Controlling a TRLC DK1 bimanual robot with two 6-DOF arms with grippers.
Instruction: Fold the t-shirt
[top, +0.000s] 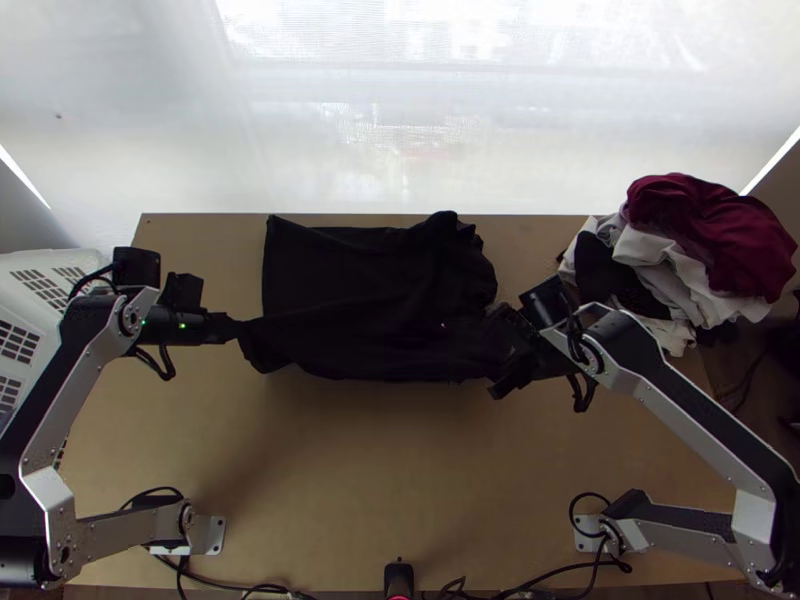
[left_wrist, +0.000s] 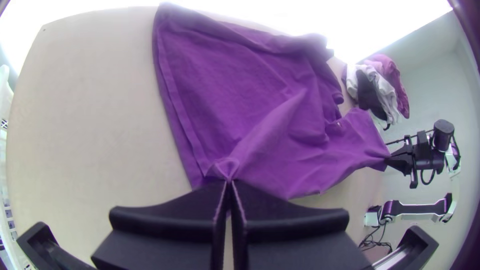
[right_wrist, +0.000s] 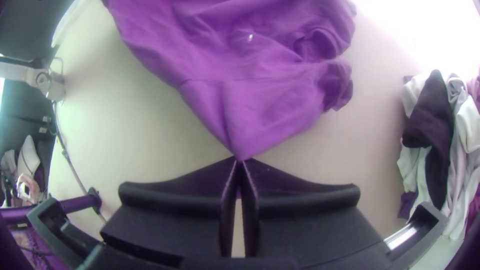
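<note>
Right gripper (top: 508, 350) pinches the t-shirt (top: 360, 285) near the clothes pile (top: 700, 240).

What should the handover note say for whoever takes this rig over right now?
Left tool: shut on the t-shirt's near left corner.
Right tool: shut on a pinched point at the shirt's near right, probably a sleeve.
T-shirt: across the far half of the table, wrinkled, its far right part bunched. Other clothes are heaped at the far right.
Done: both ends of the near side gripped. I can't tell whether any fold is finished.
Left: probably fold the near side over, release, smooth, then complete the folding.
</note>
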